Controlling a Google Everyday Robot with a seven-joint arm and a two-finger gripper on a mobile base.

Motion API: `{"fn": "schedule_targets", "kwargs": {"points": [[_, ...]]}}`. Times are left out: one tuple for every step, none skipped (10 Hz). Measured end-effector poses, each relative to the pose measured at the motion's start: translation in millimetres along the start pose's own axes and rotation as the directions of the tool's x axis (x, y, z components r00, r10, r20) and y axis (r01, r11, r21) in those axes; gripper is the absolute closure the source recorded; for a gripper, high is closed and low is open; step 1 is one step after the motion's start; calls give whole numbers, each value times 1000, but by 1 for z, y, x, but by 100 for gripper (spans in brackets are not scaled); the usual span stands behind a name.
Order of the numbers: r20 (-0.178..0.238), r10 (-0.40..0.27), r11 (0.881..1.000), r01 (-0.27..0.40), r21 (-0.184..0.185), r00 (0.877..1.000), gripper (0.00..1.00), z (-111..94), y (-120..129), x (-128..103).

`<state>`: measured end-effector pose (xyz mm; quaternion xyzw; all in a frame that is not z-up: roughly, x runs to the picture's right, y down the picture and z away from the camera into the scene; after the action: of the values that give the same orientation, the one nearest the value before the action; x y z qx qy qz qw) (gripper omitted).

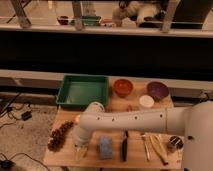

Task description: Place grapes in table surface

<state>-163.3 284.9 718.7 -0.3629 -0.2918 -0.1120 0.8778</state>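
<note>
at the front left corner of the table surface (136, 158), the grapes (60, 136) lie on the wood as a dark bunch along the left edge. just to their right the gripper (80, 153) points down at the tabletop, its jaws released and holding nothing. further right lie a blue block (105, 146) and a black-handled tool (124, 148). a green tray (83, 92) sits at the back.

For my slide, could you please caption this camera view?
Open gripper low over the table, beside the grapes lying on it.
</note>
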Motion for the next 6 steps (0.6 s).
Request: {"fn": "schedule_targets", "kwargs": {"points": [[-2, -11, 1000, 11, 11, 1000, 20, -2, -6, -4], [-4, -24, 999, 24, 22, 1000, 20, -5, -13, -9], [-3, -33, 999, 33, 30, 999, 20, -5, -18, -12], [2, -44, 998, 44, 38, 999, 20, -2, -26, -18], [6, -52, 998, 52, 43, 999, 20, 1, -34, -22], [12, -60, 997, 60, 45, 998, 20, 7, -41, -26]]}}
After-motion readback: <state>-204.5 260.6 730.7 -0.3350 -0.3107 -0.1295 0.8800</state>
